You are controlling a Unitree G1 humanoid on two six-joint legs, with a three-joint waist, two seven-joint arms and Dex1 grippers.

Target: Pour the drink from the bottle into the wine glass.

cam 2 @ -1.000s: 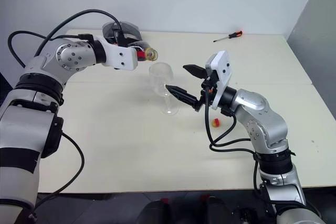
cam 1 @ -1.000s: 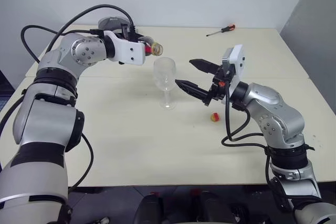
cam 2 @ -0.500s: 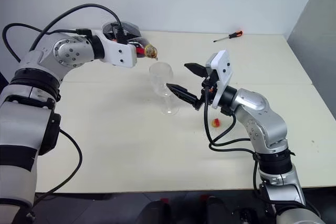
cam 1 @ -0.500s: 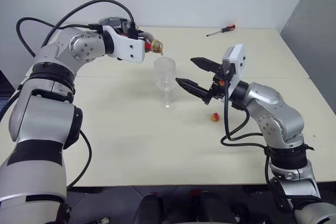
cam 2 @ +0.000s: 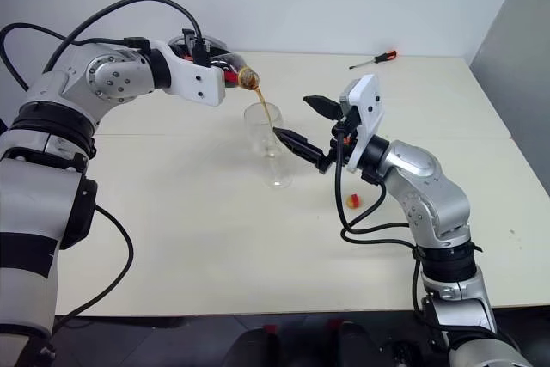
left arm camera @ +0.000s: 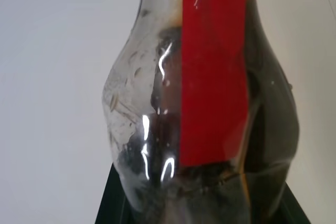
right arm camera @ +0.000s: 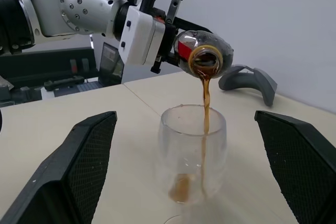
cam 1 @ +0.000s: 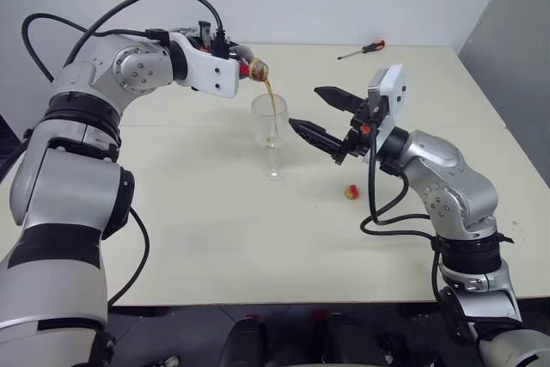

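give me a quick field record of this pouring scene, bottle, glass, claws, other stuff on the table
bottle: small clear plastic bottle with red label strip, uncapped, tipped mouth-down above the glass
drink: dark reddish-brown stream falling into the bowl, small pool at the bottom
glass: clear stemmed wine glass, upright on the cream table
left claw: shut on the bottle
right claw: open, fingers just short of the glass, not touching
cap: small yellow-and-red cap lying on the table
other: red-handled screwdriver at the far side; grey curved object
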